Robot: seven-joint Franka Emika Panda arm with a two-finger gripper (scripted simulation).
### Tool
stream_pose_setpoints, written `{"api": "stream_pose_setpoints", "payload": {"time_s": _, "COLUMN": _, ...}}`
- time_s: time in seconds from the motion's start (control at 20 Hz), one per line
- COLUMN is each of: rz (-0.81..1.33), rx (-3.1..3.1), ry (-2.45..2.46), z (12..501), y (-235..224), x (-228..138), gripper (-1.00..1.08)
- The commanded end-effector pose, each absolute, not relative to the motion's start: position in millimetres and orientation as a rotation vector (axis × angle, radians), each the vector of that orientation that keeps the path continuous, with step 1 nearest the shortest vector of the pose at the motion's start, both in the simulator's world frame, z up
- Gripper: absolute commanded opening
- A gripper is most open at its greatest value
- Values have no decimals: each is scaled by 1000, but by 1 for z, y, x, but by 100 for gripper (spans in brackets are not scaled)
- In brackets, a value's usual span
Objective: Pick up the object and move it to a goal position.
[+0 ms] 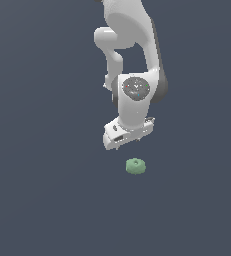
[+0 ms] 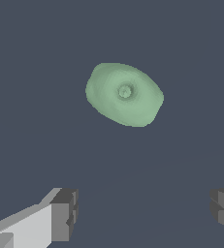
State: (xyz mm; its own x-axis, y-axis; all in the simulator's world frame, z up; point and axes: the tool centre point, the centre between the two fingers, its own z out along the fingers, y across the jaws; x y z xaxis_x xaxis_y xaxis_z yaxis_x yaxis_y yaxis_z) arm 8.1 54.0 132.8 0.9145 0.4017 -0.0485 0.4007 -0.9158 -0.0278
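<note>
My gripper (image 2: 142,213) is right up close in the wrist view. My two fingers (image 2: 65,213) are spread wide, with a big gap between them. Nothing is in that gap. I am not holding anything. The finger pads are dark grey and blocky, and one finger has a pale grey side.

Past my fingers is the green knob (image 2: 124,94). It is a small, pale green, rounded lump. It has a dimple in its face and a tiny bump in the middle of the dimple. It lies on the dark grey floor (image 2: 31,58), apart from my fingers. They do not touch it.

In the exterior view my gripper (image 1: 123,141) hangs in the air above the floor (image 1: 37,200). The green knob (image 1: 135,166) lies flat on the floor just below my gripper, a little toward the exterior view's right. It is narrower than my gripper. There is a clear gap between us.

Higher up is my white arm (image 1: 134,95). It bends down from the top of the picture, with a round grey cap on its wrist joint.
</note>
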Motion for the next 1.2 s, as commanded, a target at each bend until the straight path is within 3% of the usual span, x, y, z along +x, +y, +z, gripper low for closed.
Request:
{"api": "stream_pose_setpoints", "payload": {"time_s": 0.0, "rz": 79, "rx": -3031, "ry": -757, "z": 131, "y": 57, "x": 13, "gripper": 100}}
{"api": "stream_pose_setpoints", "payload": {"time_s": 1.15, "rz": 32, "rx": -2609, "ry": -1736, "z": 116, "y": 81, "x": 54, "gripper": 100}}
